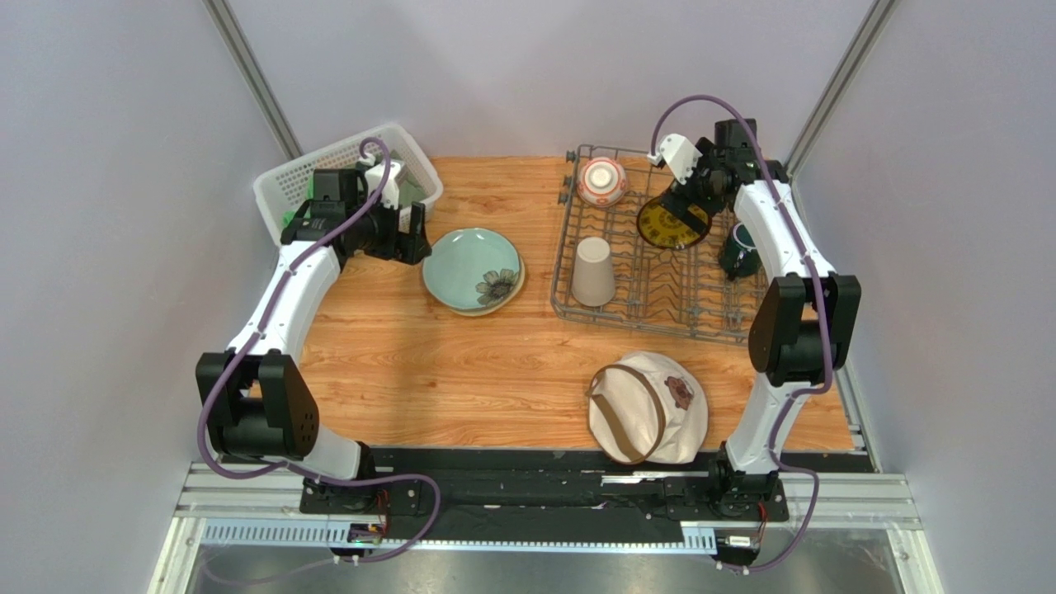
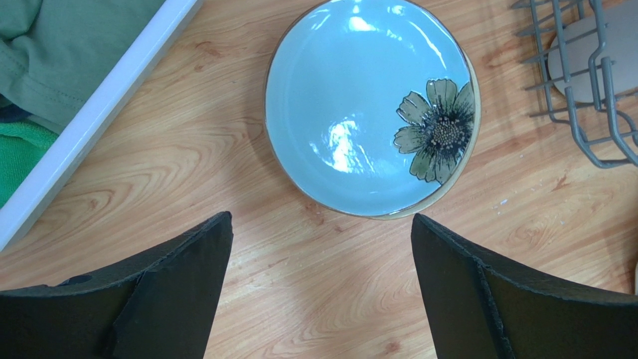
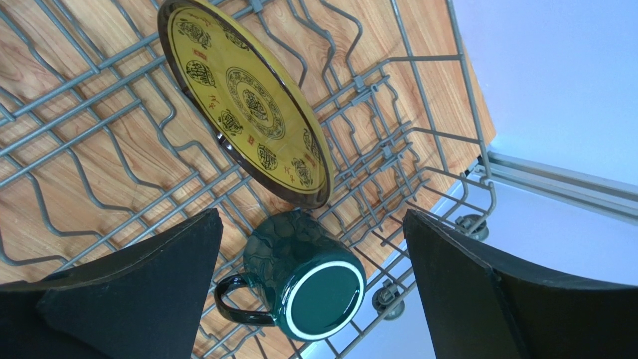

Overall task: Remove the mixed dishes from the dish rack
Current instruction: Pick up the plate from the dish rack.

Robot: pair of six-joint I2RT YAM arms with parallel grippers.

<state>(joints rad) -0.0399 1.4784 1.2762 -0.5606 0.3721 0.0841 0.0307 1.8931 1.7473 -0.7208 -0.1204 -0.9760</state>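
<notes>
The dark grey wire dish rack [image 1: 676, 306] stands at the back right. It holds a red-orange-and-white bowl [image 1: 602, 182], an upturned beige tumbler [image 1: 593, 271], a dark yellow-patterned plate [image 1: 673, 224] leaning on edge, and a dark green mug [image 1: 739, 251]. The pale green plate [image 1: 472, 270] with a flower lies flat on the table, left of the rack. My left gripper [image 1: 413, 235] is open and empty just left of that plate [image 2: 352, 112]. My right gripper [image 3: 312, 213] is open and empty above the upturned mug [image 3: 307, 273] and the yellow plate [image 3: 247, 105]. The cream bird plate lies under the pale green plate, with only its rim showing.
A white lattice basket [image 1: 325, 180] with green cloth stands at the back left, behind my left arm. A round beige hat with a brown strap [image 1: 647, 406] lies at the front right, in front of the rack. The rack's right side sits at the table's right edge [image 3: 427, 57].
</notes>
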